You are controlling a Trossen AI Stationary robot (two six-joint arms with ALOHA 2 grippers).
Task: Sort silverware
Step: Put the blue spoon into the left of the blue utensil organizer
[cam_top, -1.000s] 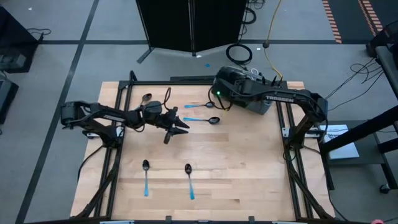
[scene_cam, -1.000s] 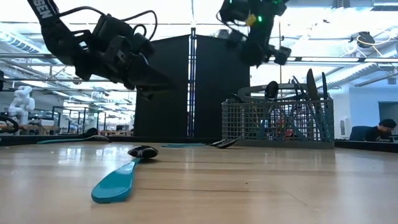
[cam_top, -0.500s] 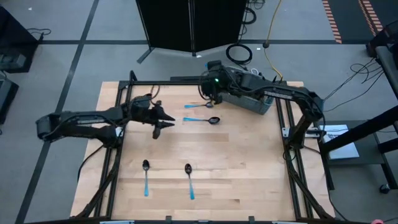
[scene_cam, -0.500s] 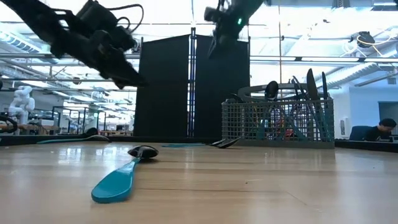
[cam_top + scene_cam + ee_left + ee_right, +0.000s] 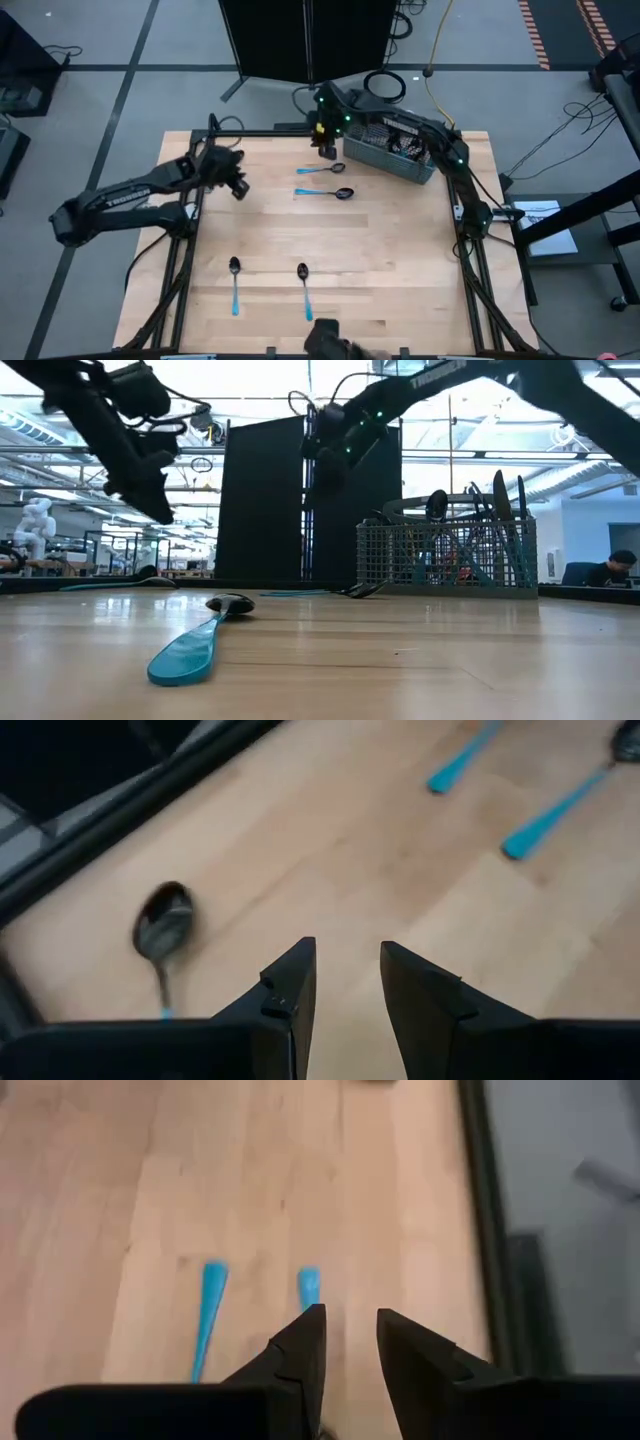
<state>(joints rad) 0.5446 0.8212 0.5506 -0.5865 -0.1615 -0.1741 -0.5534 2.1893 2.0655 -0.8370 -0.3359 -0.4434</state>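
Four blue-handled spoons lie flat on the wooden table [image 5: 400, 260]: two side by side near the far edge [image 5: 322, 169] [image 5: 325, 192] and two near the front [image 5: 234, 280] [image 5: 304, 288]. A fifth spoon [image 5: 163, 925] lies just ahead of my left gripper. My left gripper [image 5: 240, 189] [image 5: 345, 955] hangs open above the table's far left, nothing between its fingers. My right gripper [image 5: 327, 153] [image 5: 350, 1320] hangs open over the far edge, just beyond the far pair, whose handle ends [image 5: 213, 1275] [image 5: 308, 1283] show below it. More silverware stands in the grey mesh basket [image 5: 400, 152].
The basket [image 5: 445, 555] stands at the far right, under the right arm's reach. A black frame rail runs along the table's far edge [image 5: 260, 131] and sides. A dark shape [image 5: 335, 342] shows at the near edge. Bare wood lies in the middle and right.
My left gripper has drawn back from the middle of the table toward its left edge, tipping. My right gripper has swung from above the basket toward the left along the far edge, rolling about as it went. The spoons have stayed in place.
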